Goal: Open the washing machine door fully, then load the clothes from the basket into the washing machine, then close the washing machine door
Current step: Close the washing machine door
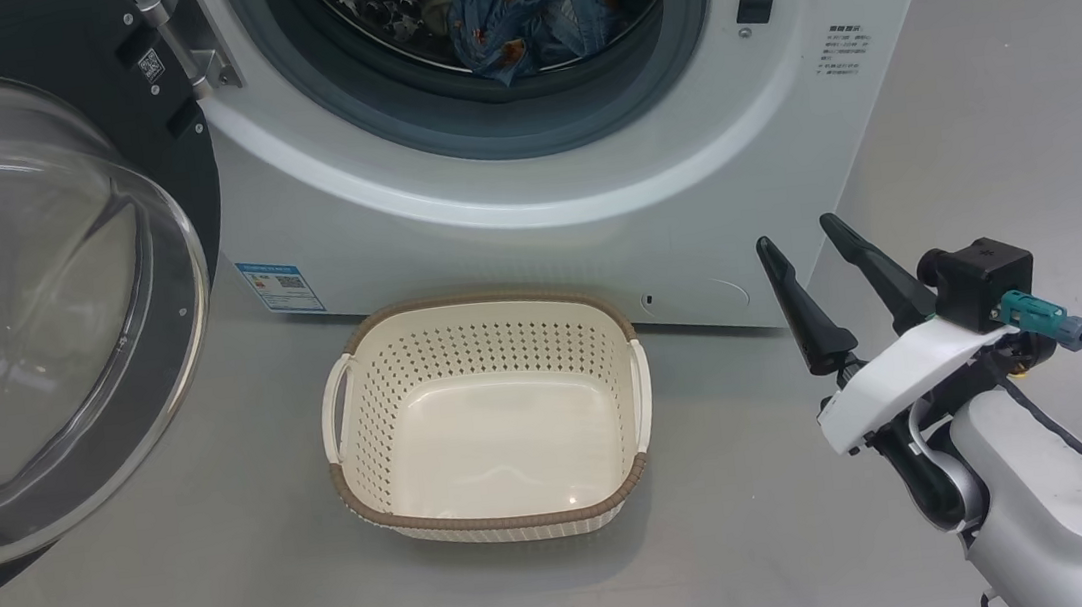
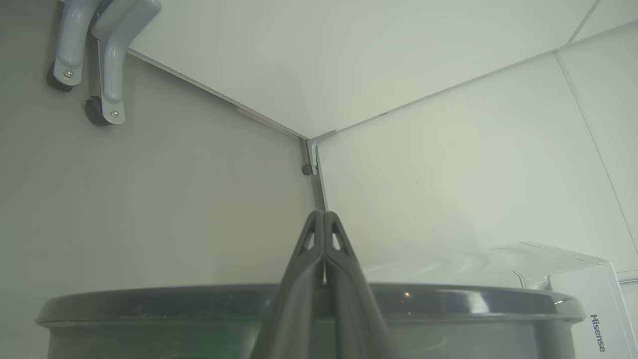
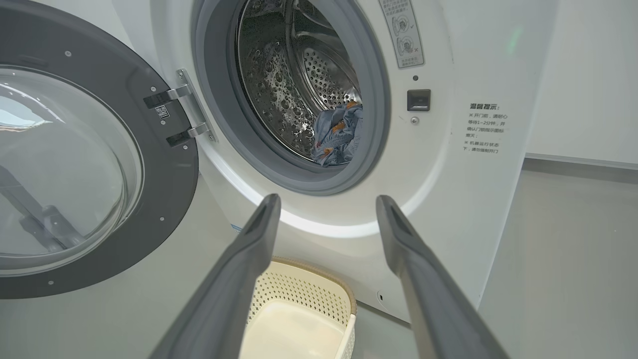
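Showing the washing machine door [image 1: 28,297] swung wide open to the left of the washing machine [image 1: 495,248], hung on its hinge [image 1: 183,50] beside the drum mouth; the clothes [image 1: 530,3] already heaped inside the drum; the basket [image 1: 480,300] empty on the floor just before the machine. Leaving, by judgement, only the closing of the door. Right gripper [image 1: 797,232] at lower right, near the basket but apart from it, fingers spread wide, holding nothing. Left gripper [image 2: 324,215] with fingers pressed together, empty, pointing across the door's dark rim [image 2: 149,299]; contact with that rim not possible to tell. Likely handling of the door: rigid, fairly heavy, swinging only about the hinge; glossy rim probably slippery under hard fingers; bulging glass best left unpressed. Best purchase judged on the black rim at the edge farthest from the hinge, pushed flat toward the seal rather than pinched, steadily, until latched.
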`<state>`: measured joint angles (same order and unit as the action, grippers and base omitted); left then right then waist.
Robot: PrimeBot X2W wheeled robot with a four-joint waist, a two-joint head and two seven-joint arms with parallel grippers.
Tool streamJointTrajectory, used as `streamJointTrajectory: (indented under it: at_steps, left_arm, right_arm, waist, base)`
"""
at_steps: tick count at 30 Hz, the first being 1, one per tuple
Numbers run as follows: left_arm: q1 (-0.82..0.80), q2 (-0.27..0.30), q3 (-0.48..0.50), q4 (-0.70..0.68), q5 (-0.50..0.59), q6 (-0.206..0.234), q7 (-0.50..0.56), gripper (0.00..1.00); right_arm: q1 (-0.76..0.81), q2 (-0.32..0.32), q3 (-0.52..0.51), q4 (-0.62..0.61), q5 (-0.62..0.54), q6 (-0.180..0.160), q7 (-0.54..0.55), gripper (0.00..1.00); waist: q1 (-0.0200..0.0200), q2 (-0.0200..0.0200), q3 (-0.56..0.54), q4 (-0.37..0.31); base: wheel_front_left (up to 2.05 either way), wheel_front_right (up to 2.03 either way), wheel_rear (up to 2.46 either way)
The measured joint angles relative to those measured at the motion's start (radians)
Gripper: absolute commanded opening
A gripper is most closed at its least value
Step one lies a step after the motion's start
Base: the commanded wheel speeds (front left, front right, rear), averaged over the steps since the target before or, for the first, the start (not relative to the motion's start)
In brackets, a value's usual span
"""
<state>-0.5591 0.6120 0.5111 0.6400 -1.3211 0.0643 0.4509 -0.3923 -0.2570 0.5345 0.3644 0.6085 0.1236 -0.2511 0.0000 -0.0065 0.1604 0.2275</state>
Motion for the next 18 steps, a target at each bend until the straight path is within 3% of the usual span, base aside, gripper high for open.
streamJointTrajectory:
  at_steps: [16,18]
  left_arm:
    - [0.0,0.034,-0.128,0.006,-0.006,-0.026,0.221,0.0]
    - [0.002,0.033,-0.158,-0.001,-0.012,-0.03,0.295,0.0]
  right_arm:
    - [0.002,0.008,-0.03,0.011,0.0,0.0,0.0,1.0]
    - [0.006,0.011,-0.034,0.011,0.001,0.0,0.0,1.0]
  waist:
    - [0.0,0.0,-0.04,0.013]
    - [0.0,0.0,-0.052,0.018]
  base:
    - [0.0,0.0,0.0]
    - [0.0,0.0,0.0]
